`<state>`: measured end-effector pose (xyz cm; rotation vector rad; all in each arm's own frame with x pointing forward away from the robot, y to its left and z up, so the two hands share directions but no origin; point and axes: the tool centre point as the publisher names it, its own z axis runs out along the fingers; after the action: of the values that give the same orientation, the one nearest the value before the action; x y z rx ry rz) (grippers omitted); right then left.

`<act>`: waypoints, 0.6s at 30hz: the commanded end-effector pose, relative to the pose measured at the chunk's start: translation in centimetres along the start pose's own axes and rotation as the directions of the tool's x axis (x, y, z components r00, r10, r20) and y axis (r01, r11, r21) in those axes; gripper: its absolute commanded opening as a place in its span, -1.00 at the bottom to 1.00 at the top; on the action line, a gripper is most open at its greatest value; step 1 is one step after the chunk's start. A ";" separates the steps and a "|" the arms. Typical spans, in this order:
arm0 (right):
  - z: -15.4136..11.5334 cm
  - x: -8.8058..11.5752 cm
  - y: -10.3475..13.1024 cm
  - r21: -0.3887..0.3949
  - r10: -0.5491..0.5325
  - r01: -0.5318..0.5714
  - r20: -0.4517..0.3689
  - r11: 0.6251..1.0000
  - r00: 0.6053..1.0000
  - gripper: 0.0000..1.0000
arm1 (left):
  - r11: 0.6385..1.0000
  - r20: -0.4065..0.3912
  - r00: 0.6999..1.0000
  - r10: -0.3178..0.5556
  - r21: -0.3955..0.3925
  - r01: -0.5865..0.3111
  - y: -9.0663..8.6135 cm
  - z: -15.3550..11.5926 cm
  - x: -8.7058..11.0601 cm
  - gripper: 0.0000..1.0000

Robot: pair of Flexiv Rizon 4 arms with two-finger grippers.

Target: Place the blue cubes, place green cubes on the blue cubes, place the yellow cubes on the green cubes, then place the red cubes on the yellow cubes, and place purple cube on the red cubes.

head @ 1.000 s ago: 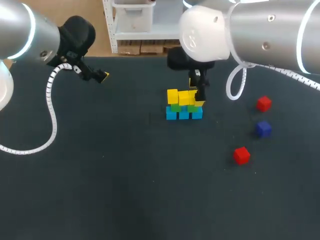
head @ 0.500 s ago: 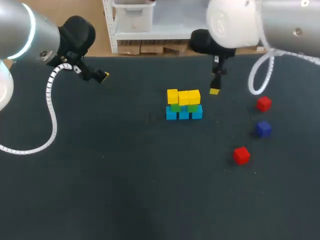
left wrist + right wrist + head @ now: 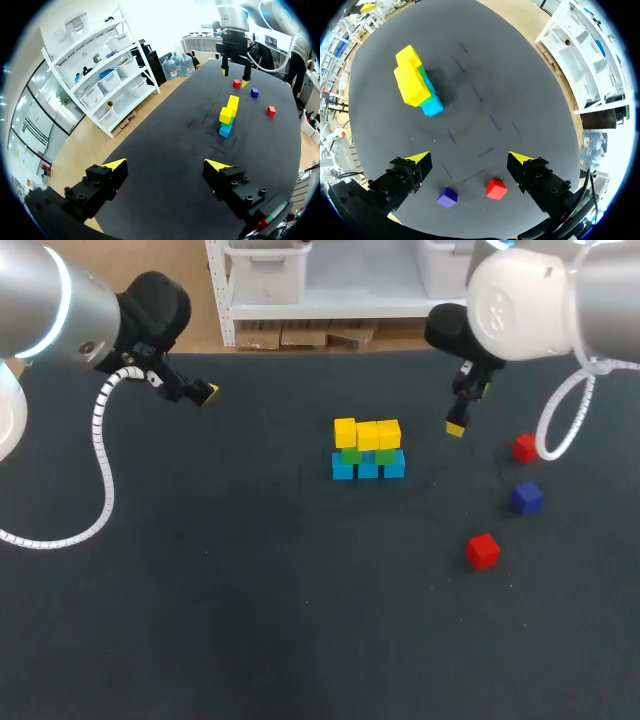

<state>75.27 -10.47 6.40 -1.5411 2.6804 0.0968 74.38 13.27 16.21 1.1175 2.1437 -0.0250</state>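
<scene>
Yellow cubes (image 3: 367, 433) cap the green cubes (image 3: 352, 454) and blue cubes (image 3: 368, 468) in the middle of the bench (image 3: 250, 620) — your right pincer (image 3: 468, 158), at the stack a second ago, has swung clear toward a red cube (image 3: 525, 448), jaws wide and empty. Your left pincer (image 3: 165, 164), also spread and empty, hangs unmoved at the far left.

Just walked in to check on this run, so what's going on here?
The robot is stacking cubes by colour. The base is blue cubes, green cubes sit on them, and yellow cubes top the pile. The right tool hovers open and empty beside the pile, near two red cubes and a purple cube lying loose. The left tool hangs open and empty, far off at the other side.
</scene>
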 end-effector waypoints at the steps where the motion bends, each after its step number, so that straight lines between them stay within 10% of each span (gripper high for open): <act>1: -0.5 1.5 0.0 0.004 0.023 -0.023 -0.008 1.000 1.000 1.00 | 1.000 0.004 1.000 0.004 0.007 -0.004 0.2 0.0 0.1 1.00; 18: 1.3 5.7 -0.6 -0.001 0.147 -0.148 -0.044 0.989 0.988 1.00 | 1.000 0.004 1.000 0.004 0.007 -0.004 0.2 0.0 0.1 1.00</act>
<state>73.26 -14.90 5.15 -1.3719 2.8374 0.0666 74.38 13.27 16.21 1.1175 2.1437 -0.0250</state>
